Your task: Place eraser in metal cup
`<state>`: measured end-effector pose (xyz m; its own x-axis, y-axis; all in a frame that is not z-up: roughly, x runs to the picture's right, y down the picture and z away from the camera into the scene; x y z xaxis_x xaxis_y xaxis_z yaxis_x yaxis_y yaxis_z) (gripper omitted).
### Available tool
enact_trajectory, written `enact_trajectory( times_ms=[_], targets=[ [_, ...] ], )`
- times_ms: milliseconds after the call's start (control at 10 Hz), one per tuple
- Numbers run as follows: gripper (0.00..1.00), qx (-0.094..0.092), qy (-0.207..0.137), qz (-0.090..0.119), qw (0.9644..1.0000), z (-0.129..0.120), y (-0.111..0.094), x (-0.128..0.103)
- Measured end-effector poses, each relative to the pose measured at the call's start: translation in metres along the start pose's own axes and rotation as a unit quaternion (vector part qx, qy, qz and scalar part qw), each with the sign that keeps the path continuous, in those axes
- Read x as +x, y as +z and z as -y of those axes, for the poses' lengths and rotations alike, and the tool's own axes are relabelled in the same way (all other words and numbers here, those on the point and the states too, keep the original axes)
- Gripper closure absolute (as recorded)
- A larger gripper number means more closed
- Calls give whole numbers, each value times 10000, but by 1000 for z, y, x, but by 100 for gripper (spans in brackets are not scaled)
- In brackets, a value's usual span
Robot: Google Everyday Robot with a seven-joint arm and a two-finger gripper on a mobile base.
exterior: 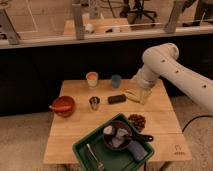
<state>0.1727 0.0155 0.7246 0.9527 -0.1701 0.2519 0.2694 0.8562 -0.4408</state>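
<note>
Noted gripper (145,95) well above wooden counter (75,145), fingers spread wide, holding nothing. Found small flat black rectangular eraser (117,99) lying near fingers, picture-left, long axis roughly toward them. Small shiny steel cup (94,103) beyond eraser, same way.

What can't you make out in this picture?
Camera view:
Inside the metal cup: dark, too small.
Right end of the yellowish object: behind the gripper, hovering right of the eraser.
Front corner of the green tray: cut by the bottom edge.
Base of the arm: beyond the right edge.
</note>
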Motion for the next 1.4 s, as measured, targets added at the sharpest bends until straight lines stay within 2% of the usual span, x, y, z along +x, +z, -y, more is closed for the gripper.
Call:
enact_trajectory(
  times_ms=[200,300,500,700,900,1100,1400],
  targets=[
    [20,0,33,-38,10000,3,4,0],
    [20,-27,26,-27,10000,10,13,-7],
    [20,-117,5,-51,9999,38,50,-25],
    [20,-231,1,-72,9997,62,88,-32],
    [20,-323,-8,-7,9995,82,120,-46],
    [20,-366,-2,23,9993,91,138,-47],
    [20,-432,-13,81,9990,91,156,-51]
  ],
)
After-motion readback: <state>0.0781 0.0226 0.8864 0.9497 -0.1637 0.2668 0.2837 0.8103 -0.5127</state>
